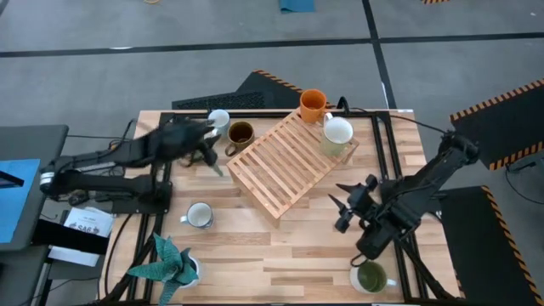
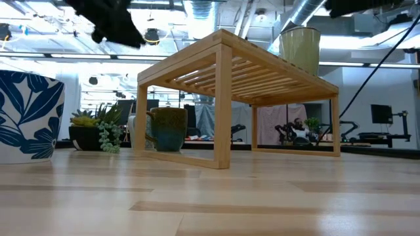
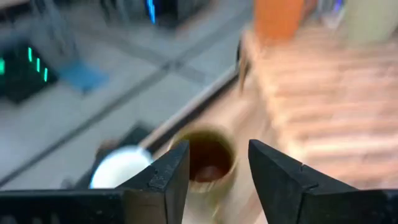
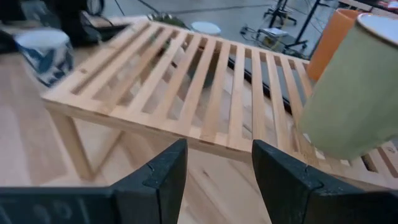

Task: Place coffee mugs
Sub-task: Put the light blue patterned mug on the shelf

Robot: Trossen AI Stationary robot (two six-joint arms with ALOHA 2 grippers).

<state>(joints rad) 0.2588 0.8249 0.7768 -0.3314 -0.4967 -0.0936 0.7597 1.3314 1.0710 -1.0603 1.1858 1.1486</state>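
The slatted wooden rack (image 1: 280, 163) stands mid-table. On it sit the orange mug (image 1: 313, 104) at the far corner and the pale green mug (image 1: 337, 136) (image 4: 348, 102), both upright. The dark brown mug (image 1: 240, 133) (image 3: 208, 162) stands on the table at the rack's left, with a white mug (image 1: 219, 119) (image 3: 118, 169) beyond it. Another white mug (image 1: 200, 215) is near left, and a mug with a green inside (image 1: 371, 277) is near right. My left gripper (image 1: 208, 146) (image 3: 217, 162) hovers open beside the brown mug. My right gripper (image 1: 338, 208) (image 4: 217, 168) is open, right of the rack, facing it.
A potted green plant (image 1: 170, 263) sits at the near left corner. A blue-and-white leaf-patterned vessel (image 2: 26, 118) stands large at the low view's left. Black rails run along the table's left and right edges (image 1: 384, 153). Bare wood lies in front of the rack (image 1: 280, 246).
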